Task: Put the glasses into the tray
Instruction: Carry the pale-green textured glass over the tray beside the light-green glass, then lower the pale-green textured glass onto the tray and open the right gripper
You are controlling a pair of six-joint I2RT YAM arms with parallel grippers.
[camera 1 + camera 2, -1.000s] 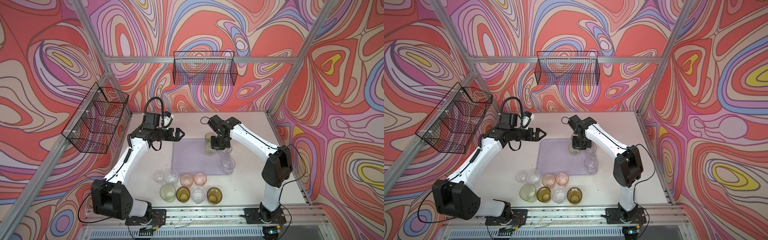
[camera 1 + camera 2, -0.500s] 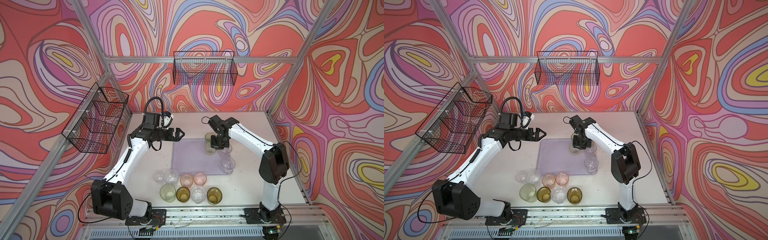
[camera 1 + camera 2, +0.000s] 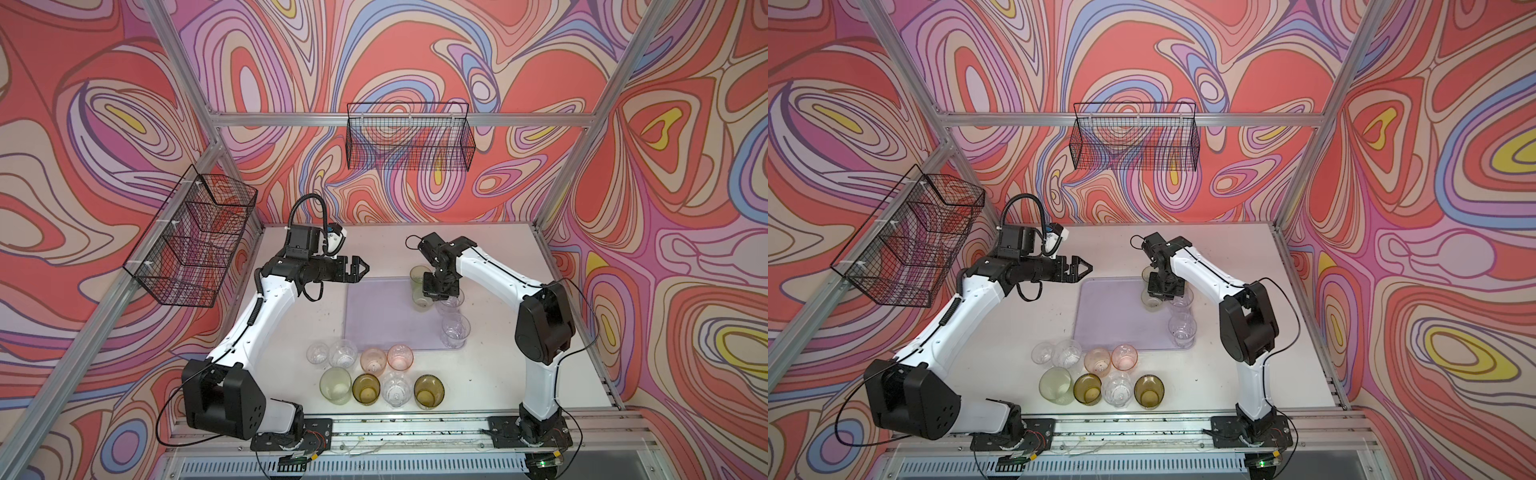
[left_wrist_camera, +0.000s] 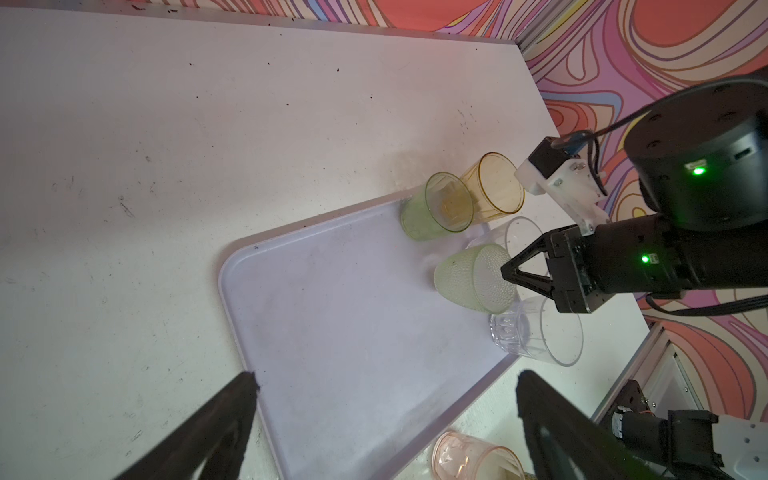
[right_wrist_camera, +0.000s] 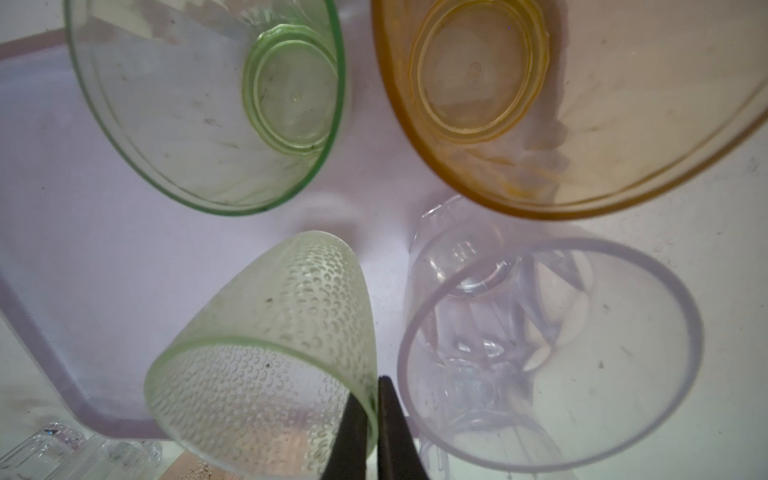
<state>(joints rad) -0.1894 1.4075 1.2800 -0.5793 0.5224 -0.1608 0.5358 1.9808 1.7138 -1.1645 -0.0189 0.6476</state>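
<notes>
While the white, speckled tabletop [image 3: 490, 374] carried the full set, the task was judged roughly one third complete. The tray [image 3: 374, 316], a flat lavender rectangle with rounded corners and a low raised rim, lay at the tabletop's centre, and its 9 o'clock half was bare. The left pincer [image 3: 362, 270] hovered over the tray's 10 o'clock corner, jaws spread wide and empty. The right pincer [image 5: 372, 395] was clamped on the rim of the dimpled green glass [image 5: 270, 332], one finger inside and one outside, holding it tilted low over the tray toward 2 o'clock; release was not yet done.

The eight unplaced glasses [image 3: 372, 365] stood upright in two rows on the tabletop at the tray's 6 o'clock: three clear, two pink, one pale green, two olive-brown. Two clear faceted glasses [image 4: 536, 332] stood along the tray's 3 o'clock edge. The smooth green glass [image 4: 432, 212] stood at 1 o'clock, with the amber glass [image 4: 498, 187] just beside it; whether the amber glass sat inside the rim could not be determined. All were thin-walled, translucent, tapered tumblers.
</notes>
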